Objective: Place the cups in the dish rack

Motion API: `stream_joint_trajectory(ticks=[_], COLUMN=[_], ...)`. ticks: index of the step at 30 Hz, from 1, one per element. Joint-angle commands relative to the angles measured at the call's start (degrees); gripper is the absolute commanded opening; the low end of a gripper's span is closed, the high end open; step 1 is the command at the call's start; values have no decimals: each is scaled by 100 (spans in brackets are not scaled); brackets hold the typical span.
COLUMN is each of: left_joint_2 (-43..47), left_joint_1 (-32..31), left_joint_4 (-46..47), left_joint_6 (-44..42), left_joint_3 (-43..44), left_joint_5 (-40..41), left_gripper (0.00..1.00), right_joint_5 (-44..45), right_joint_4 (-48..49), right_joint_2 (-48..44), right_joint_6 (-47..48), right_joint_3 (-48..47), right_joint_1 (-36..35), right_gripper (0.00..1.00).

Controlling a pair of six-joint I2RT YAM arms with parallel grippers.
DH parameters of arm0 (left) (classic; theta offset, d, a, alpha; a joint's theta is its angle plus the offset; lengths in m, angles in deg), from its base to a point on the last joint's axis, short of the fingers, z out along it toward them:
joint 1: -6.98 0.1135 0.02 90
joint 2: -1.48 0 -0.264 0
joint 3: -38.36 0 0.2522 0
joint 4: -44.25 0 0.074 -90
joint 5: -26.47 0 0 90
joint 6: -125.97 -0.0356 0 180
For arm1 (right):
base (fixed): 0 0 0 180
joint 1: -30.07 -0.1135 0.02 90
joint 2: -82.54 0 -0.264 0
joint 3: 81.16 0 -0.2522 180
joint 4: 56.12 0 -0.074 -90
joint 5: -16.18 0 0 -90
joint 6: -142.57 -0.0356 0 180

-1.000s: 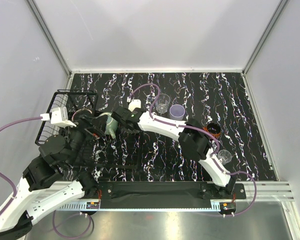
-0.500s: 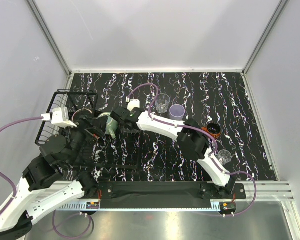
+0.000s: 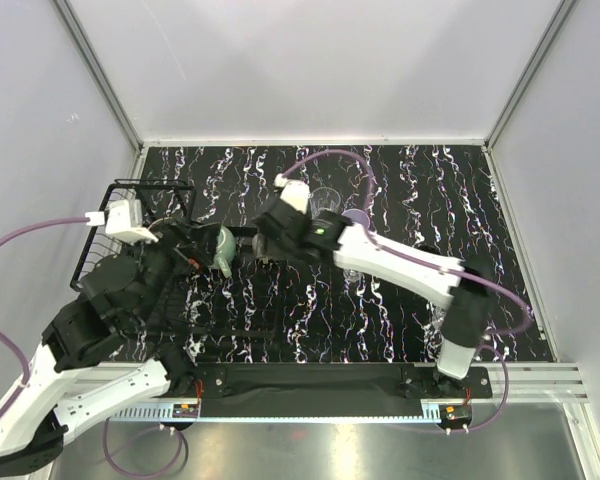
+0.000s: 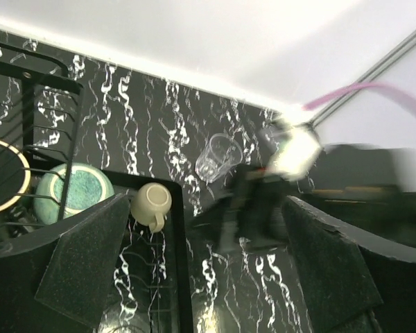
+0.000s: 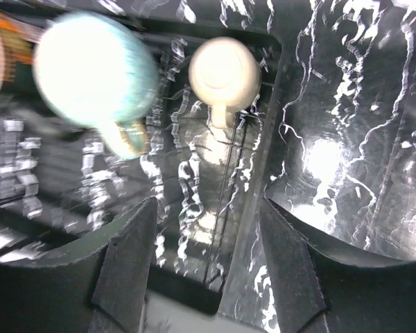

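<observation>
"So, from above, what do you get?"

"Dish rack [image 3: 140, 186] at the left of the frame, mostly under the left arm [image 3: 90, 330]. The right arm [image 3: 400, 262] reaches across the table [image 3: 430, 180] to it. One pale mug, the teal mug [image 3: 221, 247] I think, shows at the rack's right side, just beside the right gripper [image 3: 252, 246]. A clear glass [image 3: 325, 203] and the lavender cup [image 3: 358, 214] stand above that arm. The jaws I can't read from up there."

"And the left wrist view?"

"It settles that. The left gripper [image 4: 208, 200] is spread wide with nothing between. Beyond it the olive-beige mug sits in a corner of the rack's tray [image 4: 180, 229], seen end-on, axis toward the lens, handle toward the bottom of the frame. The teal mug [image 4: 75, 193] is just left of it, the copper-rimmed mug [image 4: 3, 184] at the left edge."

"Right wrist?"

"The right gripper's fingers stand apart, empty. The olive-beige mug is at upper centre, again end-on with its handle down-frame. The teal mug is blurred at upper left."
</observation>
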Motion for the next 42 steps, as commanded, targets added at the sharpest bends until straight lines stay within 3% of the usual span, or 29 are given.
stream_joint_trajectory(ticks=[1,6,12,21,29,42], left_joint_2=[-403,-1078,-1625,-1617,-1151,-1107], left_joint_1=[-23,-23,-23,-23,-23,-23], left_joint_4=[-185,-500,-739,-484,-89,60], left_joint_6=[80,299,659,1055,1178,1082], left_joint_3=[316,544,502,220,-350,-457], left_joint_5=[-300,-897,-1442,-2216,-2568,-2928], left_gripper=[99,99,99,99,99,99], right_joint_5=[119,575,918,1569,1253,822], right_joint_4=[215,-92,-768,-454,294,760], right_joint_2=[-1038,-2189,-2667,-2036,-1490,-769], right_joint_6=[112,-203,-424,383,1008,1237], right_joint_3=[653,1796,2642,2994,2977,2915], right_joint_1=[-36,-27,-1,403,869,1221], right_gripper=[68,75,75,70,66,50])
